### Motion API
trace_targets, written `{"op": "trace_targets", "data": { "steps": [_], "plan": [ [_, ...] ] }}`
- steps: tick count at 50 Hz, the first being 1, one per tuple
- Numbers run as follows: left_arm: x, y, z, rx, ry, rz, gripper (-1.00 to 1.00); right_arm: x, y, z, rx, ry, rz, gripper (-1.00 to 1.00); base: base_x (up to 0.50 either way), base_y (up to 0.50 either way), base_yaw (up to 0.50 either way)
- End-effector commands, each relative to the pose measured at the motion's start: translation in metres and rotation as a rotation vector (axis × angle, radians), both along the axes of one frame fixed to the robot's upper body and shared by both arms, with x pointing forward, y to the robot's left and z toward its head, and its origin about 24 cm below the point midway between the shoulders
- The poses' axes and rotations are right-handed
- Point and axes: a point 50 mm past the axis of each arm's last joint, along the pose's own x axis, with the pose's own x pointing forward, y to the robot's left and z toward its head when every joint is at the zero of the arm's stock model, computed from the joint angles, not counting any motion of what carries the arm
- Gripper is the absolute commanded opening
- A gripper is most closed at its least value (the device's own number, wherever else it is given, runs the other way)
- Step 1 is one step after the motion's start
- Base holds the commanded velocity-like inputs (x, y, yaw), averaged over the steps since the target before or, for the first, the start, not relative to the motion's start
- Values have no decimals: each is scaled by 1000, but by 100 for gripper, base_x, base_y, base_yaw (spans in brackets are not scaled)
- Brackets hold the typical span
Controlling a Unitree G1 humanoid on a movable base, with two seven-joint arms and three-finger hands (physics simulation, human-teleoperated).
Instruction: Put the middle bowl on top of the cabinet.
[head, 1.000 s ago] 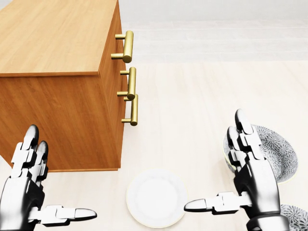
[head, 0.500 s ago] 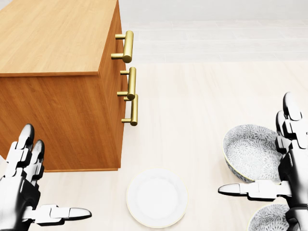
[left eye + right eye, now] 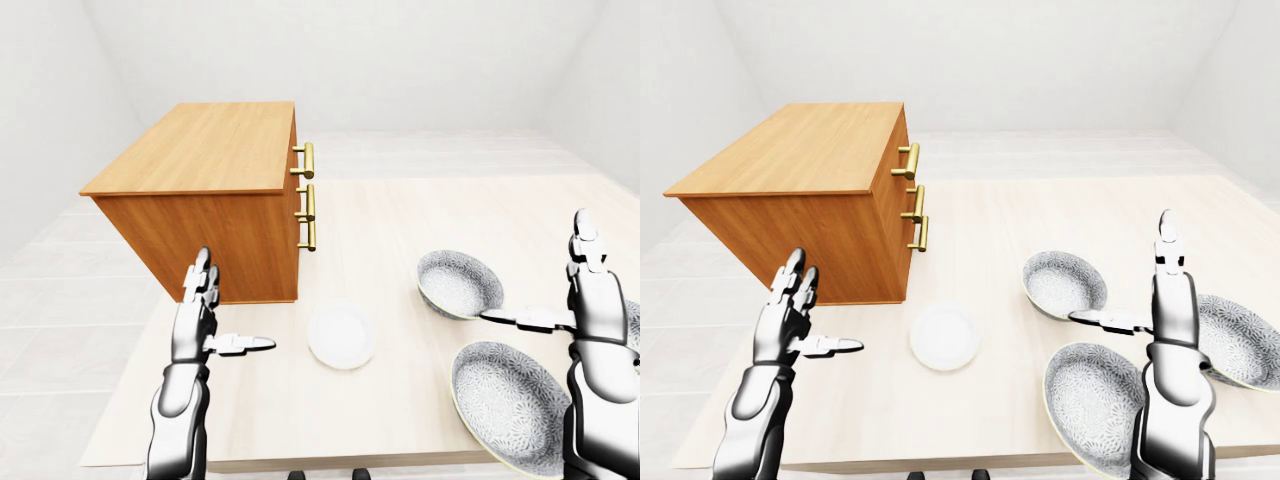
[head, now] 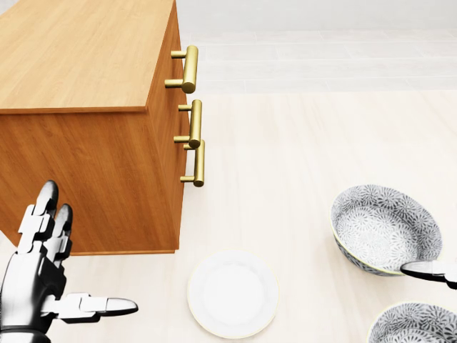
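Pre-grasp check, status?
Hands: left hand, right hand open, empty. Three bowls on table, none lifted. Plate by cabinet, not blocking.

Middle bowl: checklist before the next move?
1. Empty right hand: ok, fingers open, holding nothing.
2. Empty left hand: ok, open, low by the cabinet in the left-eye view.
3. Room on the cabinet top: ok, nothing shows on it.
4. Target known: cannot tell. The right-eye view shows an upper bowl, a lower bowl and a right bowl, the last partly behind the arm.
5. Fingers round a bowl: not ok, the right hand stands upright among them, gripping none.
6. Lift path past the plate: ok, it lies flat, apart from the bowls.
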Motion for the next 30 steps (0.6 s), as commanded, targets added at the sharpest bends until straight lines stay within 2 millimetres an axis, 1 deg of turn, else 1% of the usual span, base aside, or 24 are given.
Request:
{"op": "trace_targets", "data": {
  "steps": [1, 5, 8, 9, 10, 11, 15, 21, 24, 27, 30],
  "plan": [
    [6, 1, -4, -8, 16, -9, 100, -7, -25, 5, -114, 43, -131, 100, 0, 0, 0],
    [8, 1, -3, -8, 12, -10, 100, -11, -31, 10, -153, 44, -163, 100, 0, 0, 0],
    [9, -1, -2, -6, 11, -16, 100, -20, -42, 24, -246, 36, -231, 100, 0, 0, 0],
    [9, -1, -2, -6, 11, -16, 100, -20, -42, 24, -246, 36, -231, 100, 0, 0, 0],
    [9, -1, -2, -6, 10, -16, 100, -24, -47, 31, -299, 42, -263, 100, 0, 0, 0],
    [9, -1, -1, -5, 6, -17, 100, -24, -47, 31, -298, 43, -264, 100, 0, 0, 0],
    [7, -1, 3, -7, -10, -20, 100, -33, -56, 36, -388, 108, -306, 100, 0, 0, 0],
    [5, -3, 4, -9, -13, -29, 100, -50, -66, 34, -467, 227, -358, 100, 0, 0, 0],
    [6, -3, 4, -10, -14, -31, 100, -59, -70, 39, -499, 277, -370, 100, 0, 0, 0],
    [6, -3, 3, -3, -8, -36, 100, -62, -74, 46, -529, 310, -380, 100, 0, 0, 0],
    [4, -2, 3, -1, -9, -37, 100, -61, -78, 48, -567, 358, -395, 100, 0, 0, 0]
  ]
}}
